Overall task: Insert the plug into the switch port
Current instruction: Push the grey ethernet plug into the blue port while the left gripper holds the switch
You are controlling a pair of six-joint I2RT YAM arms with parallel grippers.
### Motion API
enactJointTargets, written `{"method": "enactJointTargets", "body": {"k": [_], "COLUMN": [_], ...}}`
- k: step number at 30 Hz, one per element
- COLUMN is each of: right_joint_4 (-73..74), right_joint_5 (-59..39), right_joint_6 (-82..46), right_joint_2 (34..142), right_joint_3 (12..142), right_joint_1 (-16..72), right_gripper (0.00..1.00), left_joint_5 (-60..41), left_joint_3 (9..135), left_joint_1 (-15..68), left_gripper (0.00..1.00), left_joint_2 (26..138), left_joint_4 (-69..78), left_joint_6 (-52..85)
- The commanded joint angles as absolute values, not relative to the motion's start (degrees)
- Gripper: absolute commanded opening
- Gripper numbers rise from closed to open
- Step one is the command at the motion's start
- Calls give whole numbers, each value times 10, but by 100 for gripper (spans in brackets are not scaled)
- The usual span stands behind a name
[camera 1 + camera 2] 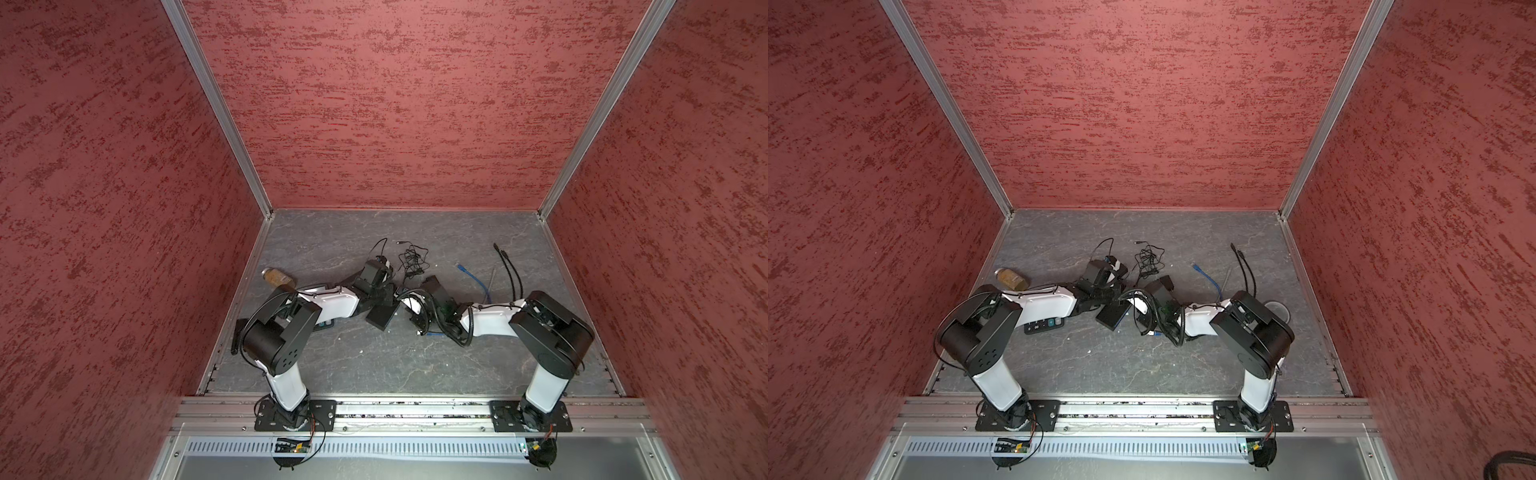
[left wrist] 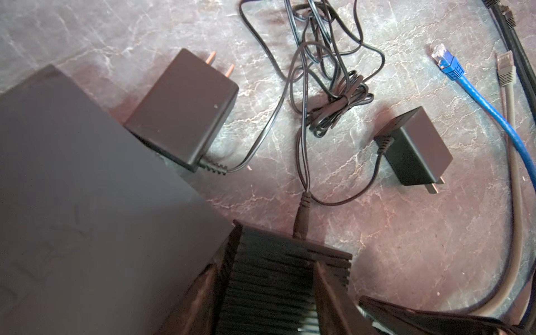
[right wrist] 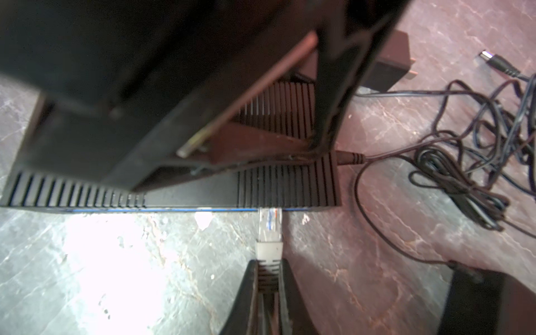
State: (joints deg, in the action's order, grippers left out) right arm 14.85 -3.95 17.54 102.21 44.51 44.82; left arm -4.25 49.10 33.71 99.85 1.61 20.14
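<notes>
1. table (image 1: 374, 365): grey marbled top, red walls (image 1: 395, 104) on 3 sides.
2. switch (image 3: 188, 193): sat mid-table in both top views (image 1: 380, 318) (image 1: 1112, 319). The left gripper (image 2: 275, 255) was half open over its vented end, one finger over the top. Black box w/ ribbed vents at both ends, smooth middle, thin blue line under front edge.
3. right gripper (image 3: 269, 262): closed on boot of plug (image 3: 269, 223), aimed square at switch front.
4. pwr adapter (image 2: 179, 110): black, 2 prongs, on table just beside switch.
5. plug: stuck out just ahead of right gripper's tips, nose touching switch's front edge beside one vent block. How far into the port: couldn't tell. Clear RJ45 head w/ coloured wires visible inside; grey ribbed boot behind.
6. barrel plug (image 2: 301, 214): black, seated in switch's end face, w/ thin black lead (image 2: 327, 95) running off to a tangle on the table.
</notes>
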Motion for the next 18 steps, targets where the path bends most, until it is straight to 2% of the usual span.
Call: {"method": "enactJointTargets", "body": {"k": [1,18], "right_joint_4": [290,322], "right_joint_5": [-97,-84], "right_joint_6": [171,162], "right_joint_2": [1018,1038], "right_joint_3": [488,529], "right_joint_1": [471,471], "right_gripper": [0,0], "left_joint_5": [-169,-216], "left_joint_3": [489,495], "left_joint_1": [406,420], "left_gripper": [52,52], "left_joint_2": [1043,1063], "left_joint_4": [-30,-22], "left_joint_6": [193,171]}}
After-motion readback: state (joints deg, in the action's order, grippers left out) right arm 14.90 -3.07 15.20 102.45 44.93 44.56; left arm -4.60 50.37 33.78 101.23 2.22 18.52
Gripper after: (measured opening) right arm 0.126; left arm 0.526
